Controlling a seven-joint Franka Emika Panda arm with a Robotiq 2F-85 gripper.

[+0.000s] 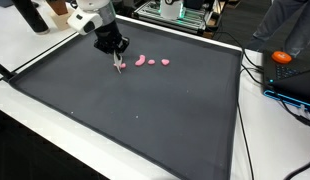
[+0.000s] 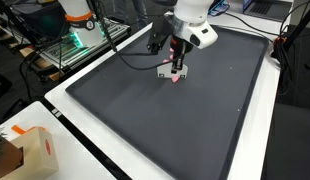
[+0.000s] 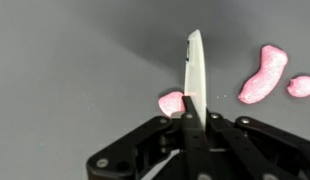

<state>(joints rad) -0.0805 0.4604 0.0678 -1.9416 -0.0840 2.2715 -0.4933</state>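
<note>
Clamping a thin white blade (image 3: 196, 65) edge-on between the closed fingers of the gripper (image 3: 195, 122), tip pointed down at the dark mat (image 1: 145, 120), with the nearest pink lump (image 3: 172, 102) under the blade, perhaps touching. Location of that lump (image 1: 119, 68) in an exterior view: close to the mat's far edge, toward one corner, at the end of a short row shared with a longer curved pink piece (image 3: 263, 75) and a small round piece (image 3: 301, 86) further along that edge. Best to hold the grip firm and the blade upright, keep the edge over the lump, then lower slowly and press straight down without dragging, to avoid skidding. Hard to tell: contact or a small gap between tip and mat; knife, scraper or spatula; the lumps' material. Cut off at the bottom of the wrist view: most of the gripper body. Too small for detail in both exterior views: the blade.
</note>
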